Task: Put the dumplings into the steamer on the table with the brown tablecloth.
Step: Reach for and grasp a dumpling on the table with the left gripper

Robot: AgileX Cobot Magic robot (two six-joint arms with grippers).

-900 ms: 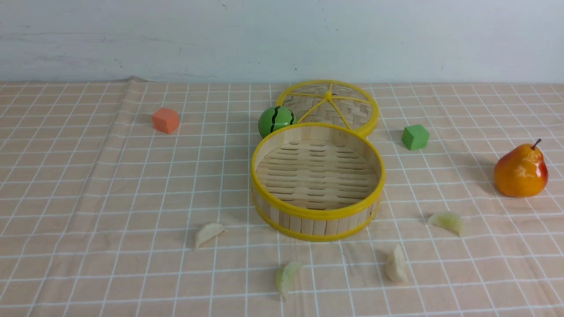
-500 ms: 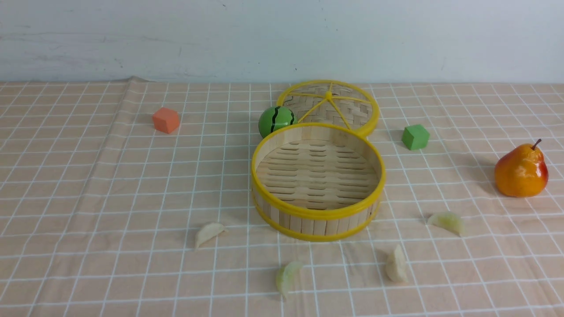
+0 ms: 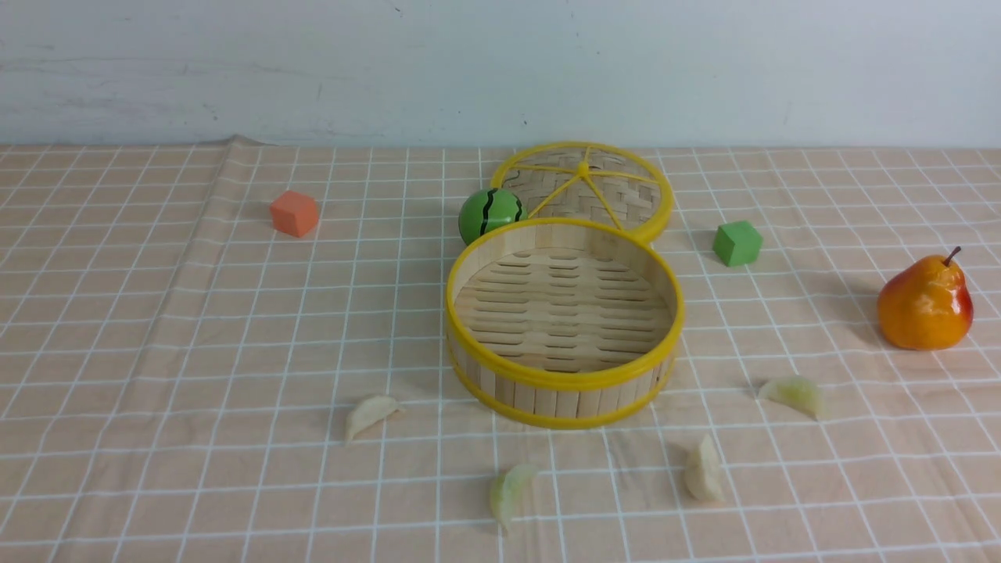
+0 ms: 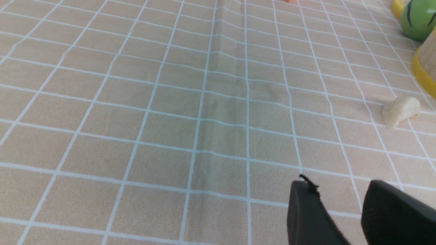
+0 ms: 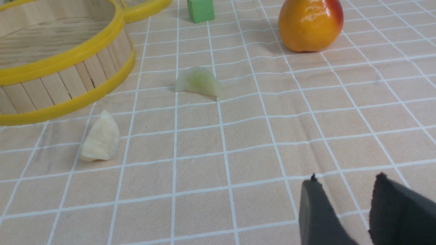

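Left gripper (image 4: 340,195) and right gripper (image 5: 344,190) are hanging part-open, gripping nothing; dumplings (image 3: 371,414) are lying below the mid-frame steamer (image 3: 563,381).

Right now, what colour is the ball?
The ball is green with black stripes; front view shows it best.

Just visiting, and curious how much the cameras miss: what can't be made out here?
Front view: both arms lie outside the picture.
Front view: the lid has its near edge hidden behind the steamer and the green ball.
Left wrist view: the steamer is cut off by the edge; only one dumpling shows.
Wrist views: the left gripper and right gripper are cut off; only fingertips show.
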